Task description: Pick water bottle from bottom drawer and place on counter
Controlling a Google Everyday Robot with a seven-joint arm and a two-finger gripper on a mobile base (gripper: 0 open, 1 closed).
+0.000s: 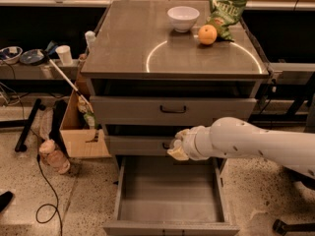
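Note:
The bottom drawer (170, 200) is pulled out, and its plain grey inside shows no bottle. The water bottle is hidden or out of view. My gripper (177, 145) is at the end of the white arm that reaches in from the right. It hangs in front of the middle drawer's front, just above the back of the open bottom drawer. The counter (128, 43) is the grey-brown cabinet top with a bright circular arc (150, 58).
A white bowl (183, 17), an orange (207, 34) and a green chip bag (225, 13) sit at the counter's back right. A white-capped bottle (89, 38) stands by its left edge. To the left are a cluttered side shelf (29, 58), a cardboard box (81, 132), a pinkish bottle (53, 155) and a cable on the floor.

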